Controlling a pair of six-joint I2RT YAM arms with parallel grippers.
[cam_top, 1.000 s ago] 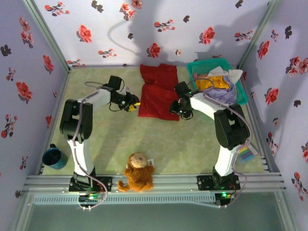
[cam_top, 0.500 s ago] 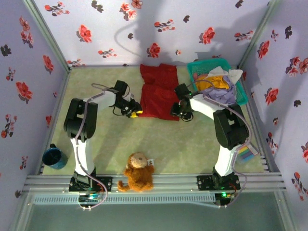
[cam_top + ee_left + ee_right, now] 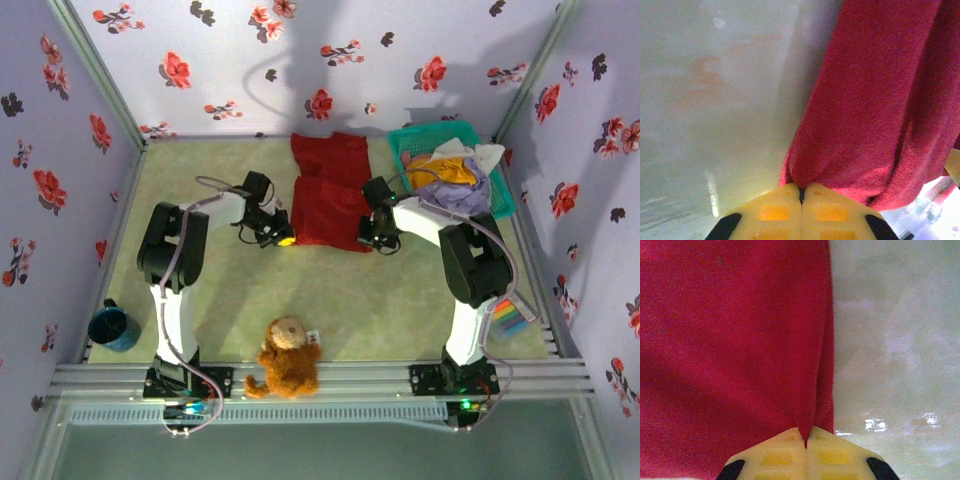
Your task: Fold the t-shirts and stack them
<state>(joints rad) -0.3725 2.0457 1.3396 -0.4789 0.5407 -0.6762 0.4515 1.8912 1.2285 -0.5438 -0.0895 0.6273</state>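
Two near corners of the deep-red t-shirt [image 3: 330, 200] are pinched, one by each tool. The left tool [image 3: 801, 190] is closed tight on the cloth at the shirt's lower-left corner, and the right tool [image 3: 806, 432] is closed the same way on a doubled fold at its lower-right edge. In the top view the shirt lies in the upper middle of the frame. Its long axis runs up the picture toward the back wall [image 3: 300, 60], and its near hem is stretched between the two tools. The rest of the cloth lies above both tools in the frame, so the next fold probably means lifting that hem and carrying it up the picture over the far half. Neither arm is nearer, and they would need to rise together to keep the hem level. The pale green bench [image 3: 330, 300] looks smooth and slightly glossy, so the cloth may slide. Room is tight on the right, where the teal basket [image 3: 430, 129] with mustard and lavender shirts [image 3: 455, 185] sits just beside the red one. The teddy [image 3: 287, 368] lies well apart at lower centre.
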